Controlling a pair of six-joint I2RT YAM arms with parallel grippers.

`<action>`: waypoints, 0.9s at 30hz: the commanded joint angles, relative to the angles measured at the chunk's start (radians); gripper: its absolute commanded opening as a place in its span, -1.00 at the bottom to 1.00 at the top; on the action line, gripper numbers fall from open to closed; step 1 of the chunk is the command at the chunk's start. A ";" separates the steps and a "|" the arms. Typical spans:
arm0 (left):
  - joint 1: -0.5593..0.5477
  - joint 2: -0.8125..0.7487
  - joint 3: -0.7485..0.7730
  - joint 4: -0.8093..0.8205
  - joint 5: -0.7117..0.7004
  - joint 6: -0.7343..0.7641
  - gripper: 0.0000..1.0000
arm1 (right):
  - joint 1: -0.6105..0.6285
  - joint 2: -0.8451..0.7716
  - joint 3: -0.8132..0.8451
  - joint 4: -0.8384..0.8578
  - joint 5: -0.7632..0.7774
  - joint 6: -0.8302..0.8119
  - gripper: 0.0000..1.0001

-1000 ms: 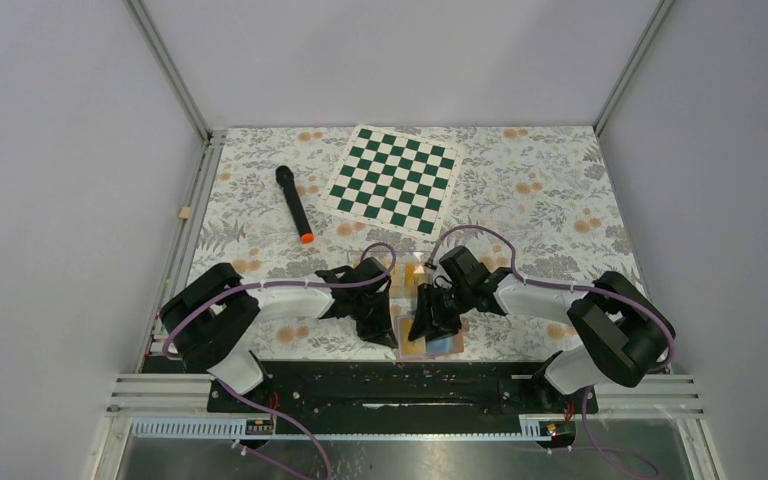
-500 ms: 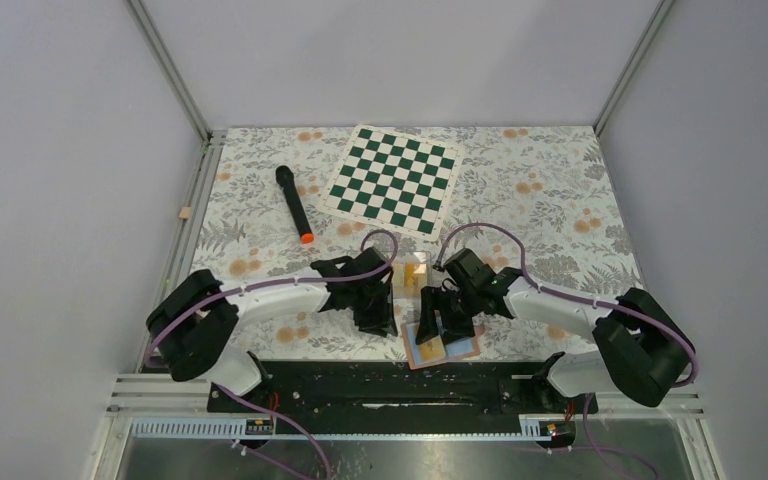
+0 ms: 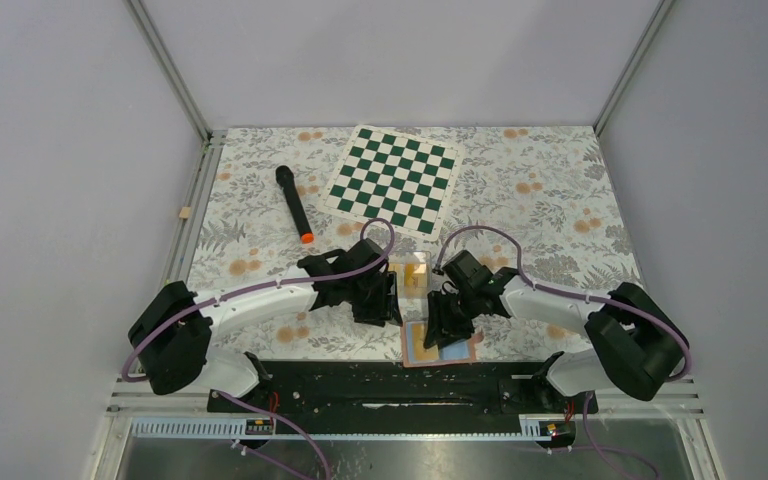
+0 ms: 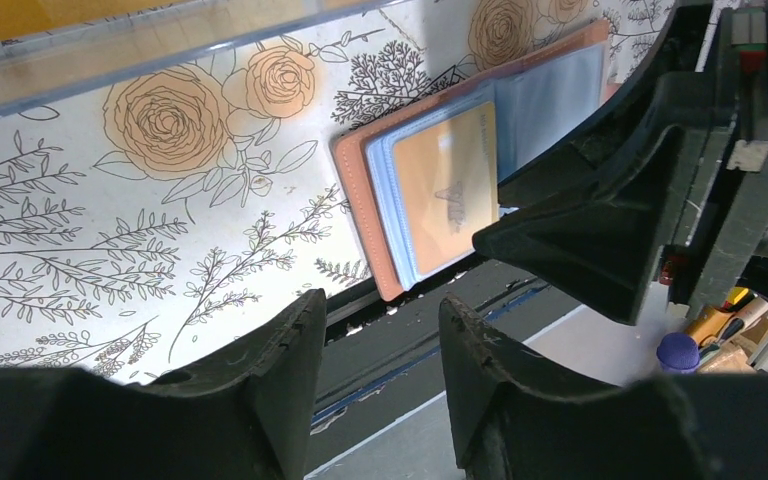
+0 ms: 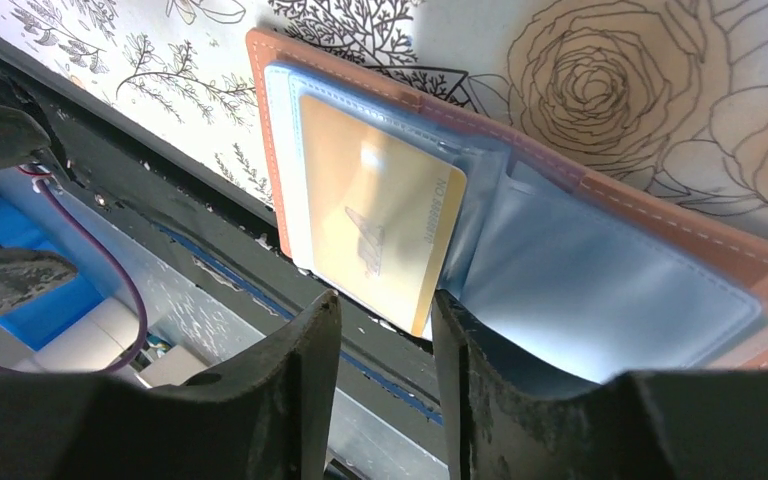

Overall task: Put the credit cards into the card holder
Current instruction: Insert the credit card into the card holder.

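The card holder (image 3: 463, 349) lies open near the table's front edge, tan outside with light blue pockets (image 5: 600, 270). A yellow credit card (image 5: 380, 220) sits partly in its left pocket and sticks out toward the front edge; it also shows in the left wrist view (image 4: 445, 190). My right gripper (image 5: 387, 298) is open just over that card's lower corner, holding nothing. My left gripper (image 4: 382, 300) is open and empty, just left of the holder (image 4: 360, 215). More yellow cards lie in a clear box (image 3: 412, 272) behind the holder.
A green-white chessboard (image 3: 393, 178) lies at the back middle. A black microphone with an orange tip (image 3: 294, 203) lies at the back left. The black base rail (image 3: 360, 375) runs right in front of the holder. The box wall (image 4: 160, 40) is close above my left gripper.
My right gripper has moved a little sideways over the holder and is closing. My left arm has lifted its gripper higher.
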 commanded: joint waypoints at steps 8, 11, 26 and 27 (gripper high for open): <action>0.005 -0.029 -0.008 0.046 0.015 -0.005 -0.08 | 0.009 0.047 0.084 0.005 -0.052 -0.001 0.10; 0.006 -0.012 -0.004 0.054 0.034 -0.001 -0.07 | 0.010 0.032 0.107 -0.086 0.006 -0.039 0.18; 0.007 0.089 -0.069 0.305 0.180 -0.113 -0.35 | 0.010 0.036 0.100 -0.095 0.013 -0.053 -0.99; 0.006 0.094 -0.066 0.305 0.181 -0.115 -0.34 | 0.010 0.036 0.103 -0.095 0.012 -0.053 -1.00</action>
